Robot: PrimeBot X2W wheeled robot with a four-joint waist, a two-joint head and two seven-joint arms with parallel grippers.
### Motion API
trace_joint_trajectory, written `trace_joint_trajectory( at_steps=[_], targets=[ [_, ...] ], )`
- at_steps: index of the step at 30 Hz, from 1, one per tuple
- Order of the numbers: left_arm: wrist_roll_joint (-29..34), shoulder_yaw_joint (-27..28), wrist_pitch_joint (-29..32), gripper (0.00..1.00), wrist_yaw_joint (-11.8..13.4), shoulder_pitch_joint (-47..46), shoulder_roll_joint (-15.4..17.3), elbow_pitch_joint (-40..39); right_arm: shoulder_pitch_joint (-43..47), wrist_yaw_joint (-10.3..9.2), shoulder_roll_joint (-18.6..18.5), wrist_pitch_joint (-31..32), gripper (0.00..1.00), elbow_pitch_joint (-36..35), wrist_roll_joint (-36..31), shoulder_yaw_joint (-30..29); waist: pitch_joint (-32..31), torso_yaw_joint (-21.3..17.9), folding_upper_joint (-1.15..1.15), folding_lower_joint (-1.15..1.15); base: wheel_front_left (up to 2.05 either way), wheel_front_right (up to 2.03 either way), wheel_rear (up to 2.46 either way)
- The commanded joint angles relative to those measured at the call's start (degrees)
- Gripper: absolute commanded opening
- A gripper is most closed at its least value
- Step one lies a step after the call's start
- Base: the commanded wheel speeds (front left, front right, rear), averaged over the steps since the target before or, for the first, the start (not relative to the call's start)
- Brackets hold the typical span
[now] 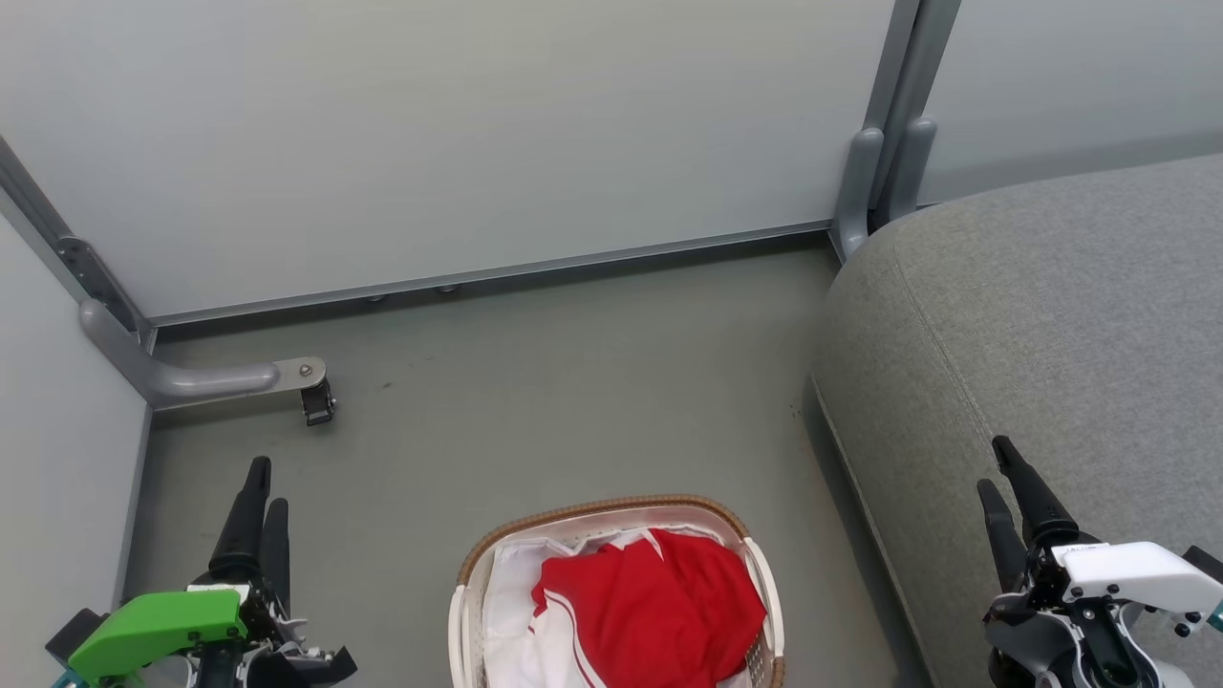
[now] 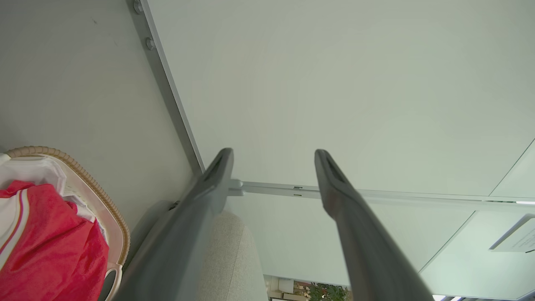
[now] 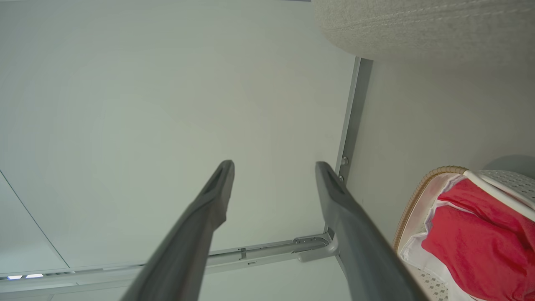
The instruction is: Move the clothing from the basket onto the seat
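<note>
Bright red clothing (image 1: 659, 607) with white stripes lies bunched in the white basket (image 1: 470, 583), which stands on the floor at the bottom middle of the head view. The grey seat (image 1: 1041, 315) fills the right side, its edge close to the basket. My left gripper (image 1: 263, 483) is at the lower left, open and empty, well left of the basket. My right gripper (image 1: 994, 463) hovers open over the seat's front part, empty too. The left wrist view catches the clothing (image 2: 54, 255) and basket (image 2: 113, 221) rim at lower left; the right wrist view has them at lower right: clothing (image 3: 480, 234), basket (image 3: 411, 200).
Pale partition walls (image 1: 459, 134) close off the back and left, with a metal foot and caster (image 1: 306, 387) sticking out onto the grey floor (image 1: 573, 382) at left. A grey post (image 1: 884, 162) stands at the seat's far corner.
</note>
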Motion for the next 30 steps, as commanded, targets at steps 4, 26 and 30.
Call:
trace_joint_trajectory(
  at_steps=[4, 26, 30],
  targets=[
    [-0.10, -0.28, -1.23, 1.00, -0.04, -1.08, 0.27, -0.94, -1.01, 0.00, -1.18, -1.41, 1.00, -1.65, -1.30, 0.98, 0.07, 0.09, 0.00, 0.00, 0.00, 0.00, 0.00],
    [17.45, -2.07, -7.36, 1.00, -0.10, -2.22, 1.51, -0.38, -3.48, 0.01, -4.12, -7.41, 1.00, -1.48, -20.40, 4.47, 0.71, 0.64, 0.00, 0.00, 0.00, 0.00, 0.00],
    [23.62, -1.95, -8.20, 1.00, -0.12, -2.09, 1.31, -0.54, -3.69, 0.01, -4.09, -8.27, 1.00, -1.56, -24.83, 5.07, 0.81, 0.72, 0.00, 0.00, 0.00, 0.00, 0.00]
  ],
)
